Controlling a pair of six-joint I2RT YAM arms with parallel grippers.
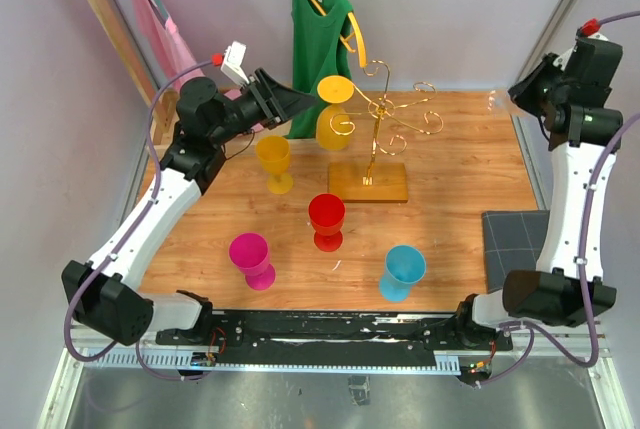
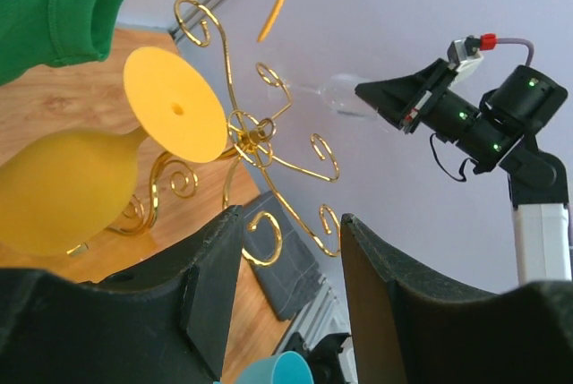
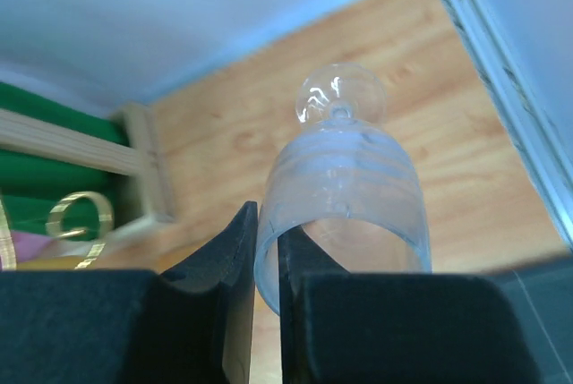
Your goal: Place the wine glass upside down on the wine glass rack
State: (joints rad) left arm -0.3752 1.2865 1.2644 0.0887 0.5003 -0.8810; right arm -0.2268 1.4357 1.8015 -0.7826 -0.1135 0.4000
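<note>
Pinches the clear wine glass (image 3: 345,196) by the rim of its bowl with the right fingers (image 3: 249,281), drawn almost together with only the thin glass wall in the narrow slit between them. Holds it in the air off the far right corner of the counter (image 1: 455,164), bowl toward the wrist, stem and round foot pointing away, lying roughly sideways rather than upright. Well apart from the gold wine glass rack (image 1: 375,134), which stands on its flat base toward the far middle of the counter with its curled wire arms spread at the top. Hung on the rack's left side, upside down: a yellow glass (image 1: 333,114), foot disc up among the wire curls, bowl below. Just left of that, raised above the counter and aimed at the rack: the left fingers (image 1: 300,101), half open and gripping nothing. Standing upright on the counter nearer the arms: a second yellow glass (image 1: 274,162) left of the rack's base, a red glass (image 1: 327,221) in front of the base, a magenta glass (image 1: 252,259) toward the near left, a blue glass (image 1: 403,271) toward the near right. At the right edge, a grey mat (image 1: 510,239). Behind the rack, against the back wall, a green top (image 1: 315,39) on a hanger.
</note>
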